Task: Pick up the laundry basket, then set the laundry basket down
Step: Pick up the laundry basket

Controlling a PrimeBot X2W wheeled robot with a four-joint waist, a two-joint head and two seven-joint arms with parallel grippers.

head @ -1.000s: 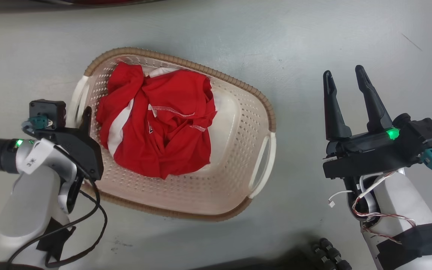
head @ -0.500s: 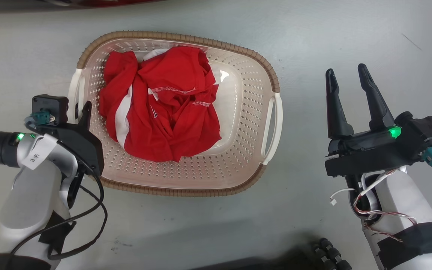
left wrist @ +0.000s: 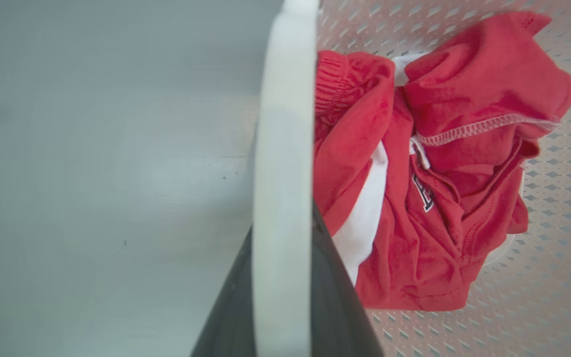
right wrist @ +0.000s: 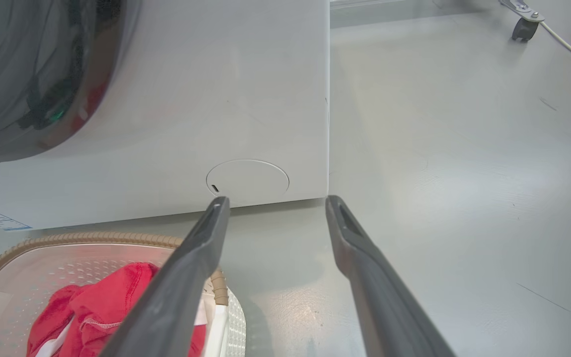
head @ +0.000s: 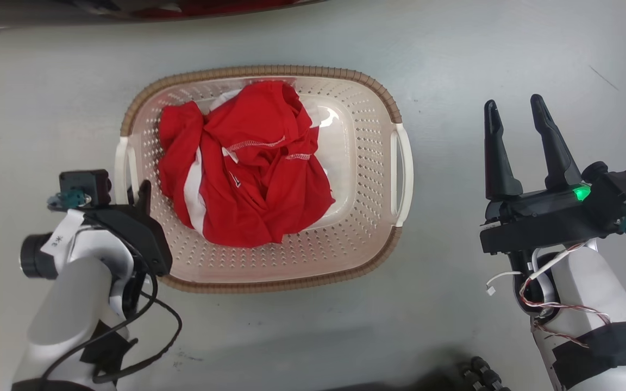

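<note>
The laundry basket [head: 367, 217] rests on the grey floor, cream with a brown rim, and holds a crumpled red and white garment [head: 248, 163]. My left gripper [head: 138, 190] is at the basket's left white handle [head: 123, 168]. In the left wrist view that handle [left wrist: 283, 148] runs straight up between my dark fingers [left wrist: 337, 307], which are shut on it. My right gripper [head: 513, 103] stands open over bare floor, well to the right of the basket's right handle [head: 402, 174]. Past the right gripper [right wrist: 275, 200], the right wrist view catches a corner of the basket's rim [right wrist: 67, 240].
A white washer [right wrist: 191, 99] with a dark round door stands just behind the basket; its lower edge crosses the top of the head view [head: 182, 8]. A caster wheel [right wrist: 523, 27] and a cable lie far off on the floor. Grey floor surrounds the basket.
The basket has turned from a slant to lie square with the washer, with my left gripper on its left handle throughout. The whole head view has also shifted a little.
</note>
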